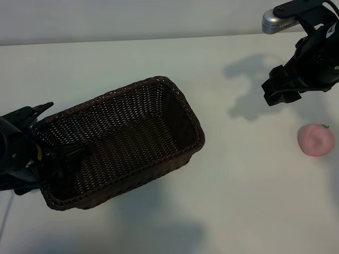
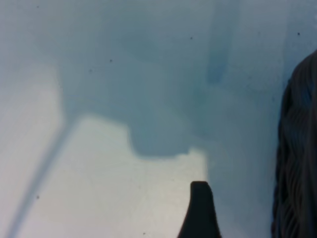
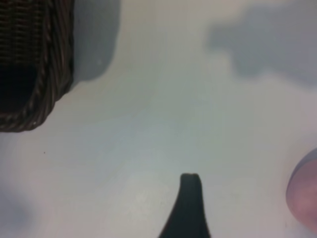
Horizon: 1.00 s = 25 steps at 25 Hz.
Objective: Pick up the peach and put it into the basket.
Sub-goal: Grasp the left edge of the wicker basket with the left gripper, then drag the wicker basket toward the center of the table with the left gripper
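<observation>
Two arms flank a basket; peach lies loose on the table.

L to R: left gripper (image 1: 37, 114) sits low at the left end of the basket (image 1: 159, 84), pitched steeply down, jaws wide, nothing held. Right gripper (image 1: 276, 91) hangs above the table (image 1: 238, 201), angled down, jaws wide, empty. Peach (image 1: 315, 139) lies just below it, well apart from the basket.
</observation>
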Each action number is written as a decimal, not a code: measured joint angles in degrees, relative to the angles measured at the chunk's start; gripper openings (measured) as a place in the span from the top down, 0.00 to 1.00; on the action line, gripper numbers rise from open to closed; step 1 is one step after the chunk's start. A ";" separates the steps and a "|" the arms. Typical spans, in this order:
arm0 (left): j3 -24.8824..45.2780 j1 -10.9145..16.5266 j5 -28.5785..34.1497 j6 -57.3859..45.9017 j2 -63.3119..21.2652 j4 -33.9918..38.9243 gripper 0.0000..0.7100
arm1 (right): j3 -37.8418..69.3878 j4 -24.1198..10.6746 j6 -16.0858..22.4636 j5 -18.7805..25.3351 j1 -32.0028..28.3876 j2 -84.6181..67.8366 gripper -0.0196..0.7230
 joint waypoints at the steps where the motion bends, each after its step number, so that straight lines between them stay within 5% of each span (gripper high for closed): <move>1: 0.00 0.00 -0.24 0.00 0.00 0.00 0.20 | 0.00 0.00 0.00 0.00 0.00 0.00 0.17; 6: 0.00 0.00 -0.91 -0.06 0.00 -0.10 0.30 | 0.00 0.00 0.00 0.00 0.00 0.00 0.17; 11: 0.00 0.00 -1.08 -0.07 0.00 -0.23 0.64 | 0.00 0.00 0.00 0.00 0.00 0.00 0.17; 21: 0.01 0.00 -3.35 0.03 -0.44 -1.32 0.66 | 0.00 0.00 0.00 0.00 0.00 0.00 0.17; 25: 0.06 0.00 -5.75 0.21 -2.77 -2.54 0.75 | 0.00 0.00 0.00 0.00 0.00 0.00 0.17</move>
